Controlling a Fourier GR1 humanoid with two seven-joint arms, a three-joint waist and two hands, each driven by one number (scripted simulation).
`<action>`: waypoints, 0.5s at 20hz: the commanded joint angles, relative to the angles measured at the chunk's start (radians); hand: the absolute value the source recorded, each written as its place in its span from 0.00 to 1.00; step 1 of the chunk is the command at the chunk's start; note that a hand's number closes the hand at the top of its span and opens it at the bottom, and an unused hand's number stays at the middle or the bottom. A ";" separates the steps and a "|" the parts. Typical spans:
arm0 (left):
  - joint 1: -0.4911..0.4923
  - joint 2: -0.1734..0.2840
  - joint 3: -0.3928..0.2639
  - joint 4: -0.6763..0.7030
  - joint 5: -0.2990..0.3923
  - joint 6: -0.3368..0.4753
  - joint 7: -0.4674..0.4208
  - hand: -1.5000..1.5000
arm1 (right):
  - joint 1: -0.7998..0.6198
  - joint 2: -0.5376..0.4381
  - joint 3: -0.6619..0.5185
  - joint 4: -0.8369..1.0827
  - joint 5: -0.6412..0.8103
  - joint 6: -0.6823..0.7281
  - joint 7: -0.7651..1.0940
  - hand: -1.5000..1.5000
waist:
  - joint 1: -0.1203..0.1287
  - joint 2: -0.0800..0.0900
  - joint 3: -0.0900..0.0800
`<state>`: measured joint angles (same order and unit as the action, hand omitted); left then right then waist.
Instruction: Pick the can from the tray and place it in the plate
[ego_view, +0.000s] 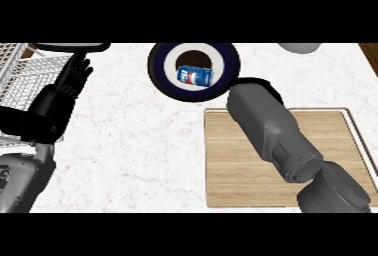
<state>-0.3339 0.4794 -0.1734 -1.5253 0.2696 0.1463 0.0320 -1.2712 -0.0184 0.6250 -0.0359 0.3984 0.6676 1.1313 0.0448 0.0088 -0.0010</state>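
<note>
At the far left stands a white wire rack (22, 65), and the left hand (63, 95) shows just to its right, black, with its fingers (77, 70) straight and pointing away from the robot, holding nothing. Its grey forearm comes up from the lower left corner. Just beyond the fingertips lies a dark-rimmed object (71, 47), cut by the upper edge, too little of it showing to name.

To the right of the left hand the white marble counter (140, 145) runs bare toward the middle. Well to the right of that hand, and farther from the robot, sits the plate (162, 75), dark blue at the rim with a white ring around a dark brown centre. The blue can (195, 76) lies on its side across the dark brown middle and white ring of the plate.

The right forearm reaches up from the lower right corner to the plate's right rim. Of the right hand (267, 89) only a black edge shows past the forearm's end, so I cannot tell how its fingers stand; it is just to the right of the can and apart from it.

Under the right forearm lies the wooden tray (244, 185) with a pale rim. Beyond that hand, at the upper edge, a grey rounded object (299, 47) peeks in.
</note>
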 joint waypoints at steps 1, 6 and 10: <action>-0.032 -0.001 0.027 0.010 0.016 -0.016 0.022 0.50 | 0.032 0.018 0.082 -0.079 0.089 -0.018 0.078 1.00 | -0.009 -0.002 0.001; 0.059 0.013 0.038 -0.046 0.005 -0.025 0.005 0.50 | 0.050 0.018 0.169 -0.077 0.200 -0.056 -0.056 1.00 | -0.009 -0.005 0.001; 0.056 0.017 0.057 -0.001 -0.007 0.010 0.003 0.50 | 0.098 -0.215 0.116 -0.234 0.166 -0.470 -0.388 1.00 | -0.083 -0.020 0.012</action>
<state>-0.3045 0.4884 -0.1335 -1.5352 0.2650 0.1434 0.0371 -1.1959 -0.1087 0.7569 -0.1738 0.5641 0.4494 0.8864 0.0070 0.0007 0.0037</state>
